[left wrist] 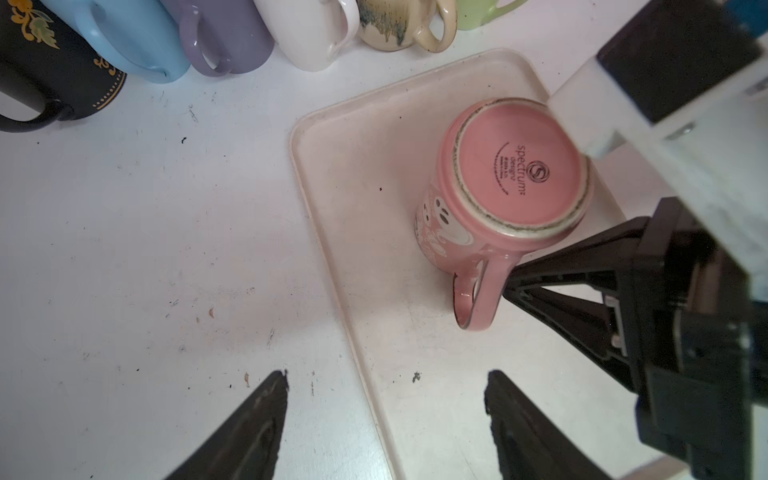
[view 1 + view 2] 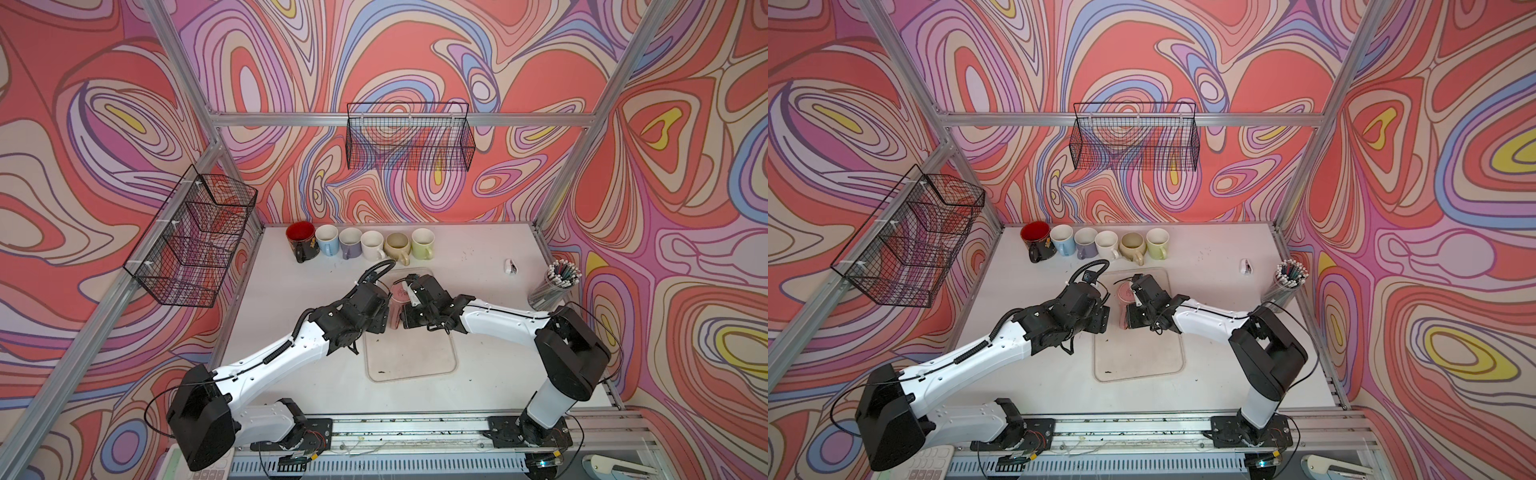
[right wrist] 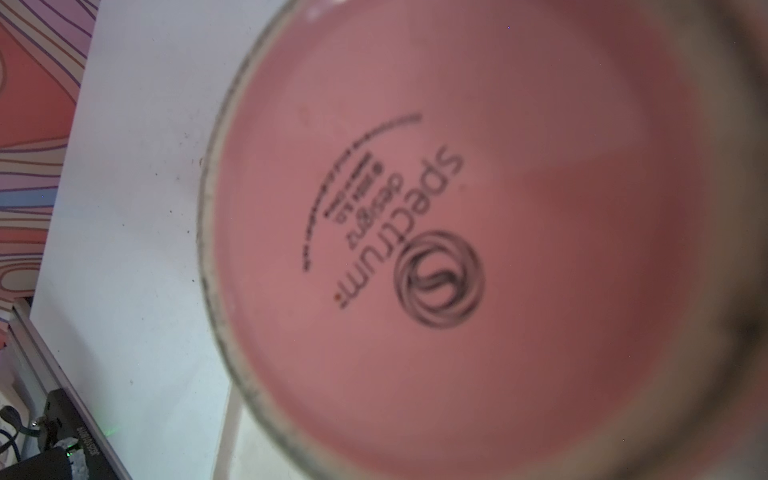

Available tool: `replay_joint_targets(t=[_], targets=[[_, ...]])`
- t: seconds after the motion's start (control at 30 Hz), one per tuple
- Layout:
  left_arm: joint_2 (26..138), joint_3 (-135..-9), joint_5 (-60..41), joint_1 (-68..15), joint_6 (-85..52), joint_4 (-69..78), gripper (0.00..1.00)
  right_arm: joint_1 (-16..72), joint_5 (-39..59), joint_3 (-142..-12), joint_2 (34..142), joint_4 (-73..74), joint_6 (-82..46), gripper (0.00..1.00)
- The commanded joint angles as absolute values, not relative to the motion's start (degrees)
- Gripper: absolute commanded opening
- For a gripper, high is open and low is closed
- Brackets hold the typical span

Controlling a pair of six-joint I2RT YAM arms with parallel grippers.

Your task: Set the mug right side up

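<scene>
A pink mug (image 2: 398, 297) (image 2: 1124, 296) stands bottom up on the far end of a pale tray (image 1: 365, 187). Its printed base (image 1: 519, 174) faces upward and fills the right wrist view (image 3: 415, 249). In the left wrist view my right gripper (image 1: 513, 286) is shut on the mug's handle (image 1: 478, 299), reaching in from the side. My left gripper (image 1: 387, 378) is open, nothing between its fingers, hovering over the tray's left rim a little short of the mug. I cannot tell whether the mug's rim rests on the tray.
Several mugs (image 2: 361, 245) stand upright in a row along the back of the table. A cup of pencils (image 2: 552, 282) and a small white object (image 2: 511, 266) are at the right. Wire baskets (image 2: 409, 137) (image 2: 191, 241) hang on the back and left walls.
</scene>
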State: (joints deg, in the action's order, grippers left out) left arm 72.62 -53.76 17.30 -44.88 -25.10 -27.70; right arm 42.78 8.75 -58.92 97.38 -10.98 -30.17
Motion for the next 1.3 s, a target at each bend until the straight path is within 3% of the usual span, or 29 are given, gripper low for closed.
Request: replay_joint_targets(t=[0.0, 0.27, 0.53, 0.83, 1.03, 1.27], targets=[[74.6, -53.3, 16.0, -44.6, -26.0, -28.2, 0.77, 42.4, 10.1, -56.9, 93.9, -7.9, -31.7, 0.0], [79.5, -55.5, 11.2, -45.3, -26.7, -25.7, 0.77, 37.6, 14.3, -51.9, 86.7, -9.7, -33.8, 0.0], [86.3, -61.1, 10.4, -46.3, -27.3, -26.8, 0.78, 26.9, 16.0, -46.7, 78.7, -12.7, -32.0, 0.0], [93.0, -66.1, 10.7, -47.8, -28.4, -27.7, 0.8, 22.3, 18.3, -45.5, 79.2, -12.2, -30.2, 0.0], [98.3, -69.9, 11.5, -47.8, -28.0, -29.6, 0.76, 20.1, 20.6, -45.0, 79.7, -11.2, -29.0, 0.18], [102.6, -73.5, 12.0, -46.9, -27.2, -31.8, 0.69, 19.1, 20.7, -44.3, 80.0, -10.5, -27.8, 0.46]])
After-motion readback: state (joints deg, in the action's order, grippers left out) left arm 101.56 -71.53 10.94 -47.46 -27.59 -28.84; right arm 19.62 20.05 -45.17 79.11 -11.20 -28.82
